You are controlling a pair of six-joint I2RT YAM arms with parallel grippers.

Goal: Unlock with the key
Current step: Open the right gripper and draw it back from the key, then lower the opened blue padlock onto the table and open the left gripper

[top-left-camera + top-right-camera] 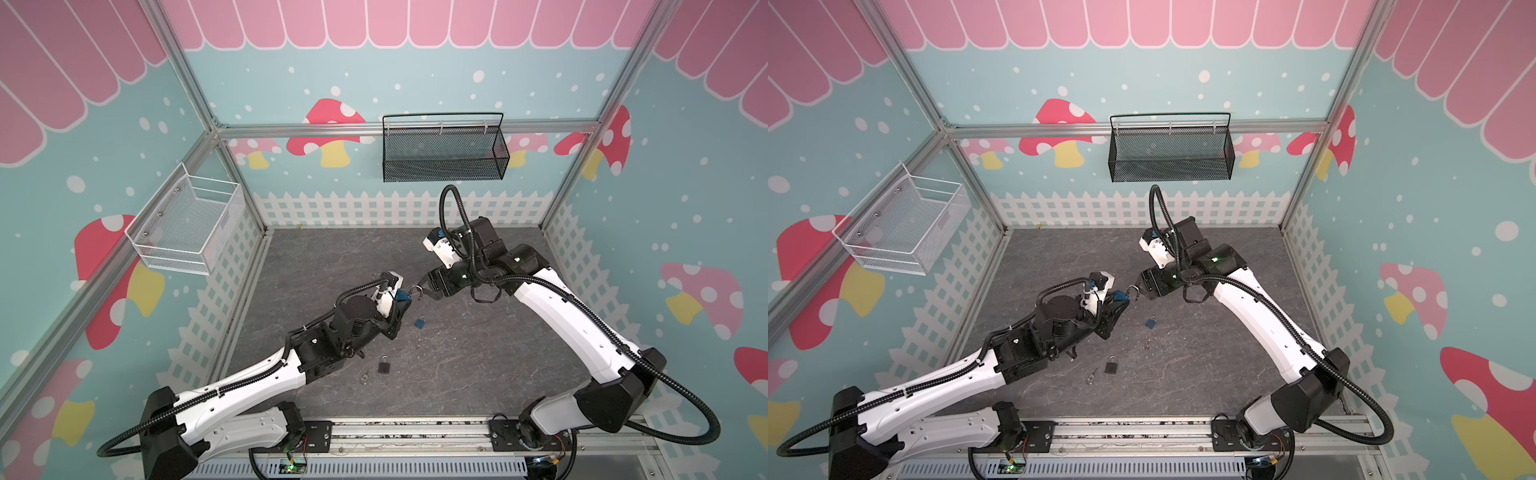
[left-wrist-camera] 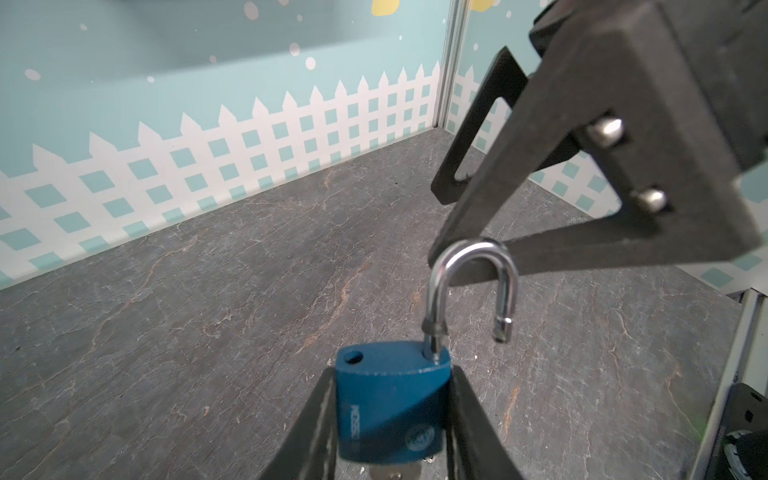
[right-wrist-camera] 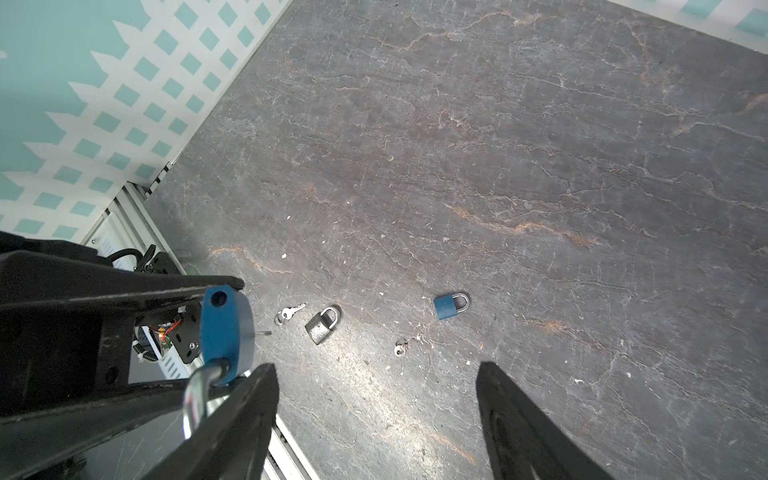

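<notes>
Your left gripper (image 2: 392,374) clamps the blue lock (image 2: 390,409) by its body, key (image 2: 392,473) in its base. Its open shackle (image 2: 473,257) points toward 3 o'clock in both top views, where your right gripper (image 3: 376,370) stands open, one finger just beside it.

Key (image 2: 397,473) under the held padlock (image 2: 390,407) — cut off at the view's edge.

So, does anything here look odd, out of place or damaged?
Nothing looks damaged. Only the blue padlock in the left fingers stands out: its shackle is open, one leg free of the body, as expected after unlocking.
</notes>
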